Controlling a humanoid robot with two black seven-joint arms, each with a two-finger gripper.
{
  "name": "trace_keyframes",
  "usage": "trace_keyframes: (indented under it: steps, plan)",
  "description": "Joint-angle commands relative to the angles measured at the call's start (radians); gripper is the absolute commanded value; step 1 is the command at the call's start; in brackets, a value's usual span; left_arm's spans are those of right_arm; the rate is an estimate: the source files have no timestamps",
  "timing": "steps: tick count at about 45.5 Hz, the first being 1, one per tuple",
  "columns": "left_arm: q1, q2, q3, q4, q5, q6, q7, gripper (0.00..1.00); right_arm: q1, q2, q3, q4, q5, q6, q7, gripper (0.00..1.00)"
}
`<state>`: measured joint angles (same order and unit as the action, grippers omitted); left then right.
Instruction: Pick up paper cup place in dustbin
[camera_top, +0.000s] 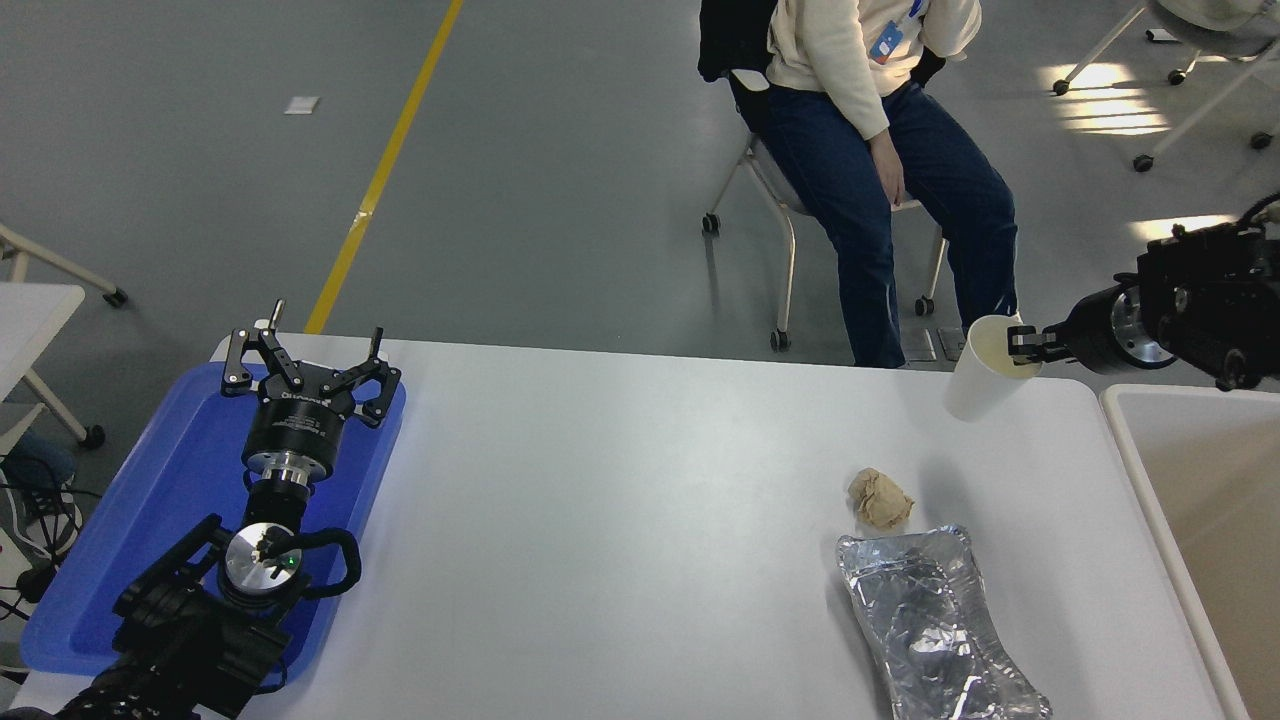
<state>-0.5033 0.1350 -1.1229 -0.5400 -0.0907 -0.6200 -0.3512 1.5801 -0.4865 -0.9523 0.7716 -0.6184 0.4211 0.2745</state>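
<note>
- Right black gripper (1018, 345) is pinching the rim of the small white tapered paper cup (983, 368), holding it tilted above the white table (620, 480).
- Cup is hanging just left of the large white-rimmed, beige-lined dustbin (1130, 440).
- Left black gripper (305, 362) is resting spread wide, well left of the dustbin.

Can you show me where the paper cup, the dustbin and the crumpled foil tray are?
paper cup (978, 385), head view, its white side wall.
dustbin (1128, 442), head view, its white rim.
crumpled foil tray (930, 630), head view, its middle.

A blue tray (120, 560) is carried at the white bench's (620, 500) left edge. A crumpled tan paper wad (880, 499) and a crumpled foil tray (935, 630) are laid just beside each other at its right.
</note>
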Motion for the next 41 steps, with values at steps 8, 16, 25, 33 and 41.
trace_keyframes:
  steps: [8,16,25,33,41]
  plan:
    - [0.000,0.000,0.000,0.000,0.000,-0.001,0.000,1.00,0.294,-0.084,-0.003,0.285,-0.075,0.097,-0.023,0.00]
    - [0.000,0.000,0.000,0.000,0.000,0.000,0.000,1.00,0.353,-0.112,-0.003,0.299,-0.121,0.142,-0.024,0.00]
    - [0.000,0.000,0.000,0.000,0.000,-0.001,0.000,1.00,0.405,-0.135,-0.005,0.299,-0.152,0.182,-0.024,0.00]
    - [0.000,0.000,0.000,0.000,0.000,-0.001,0.000,1.00,0.451,-0.159,-0.005,0.299,-0.162,0.225,-0.031,0.00]
    - [0.000,0.000,0.000,0.000,0.000,0.000,0.000,1.00,0.465,-0.178,-0.005,0.299,-0.190,0.237,-0.035,0.00]
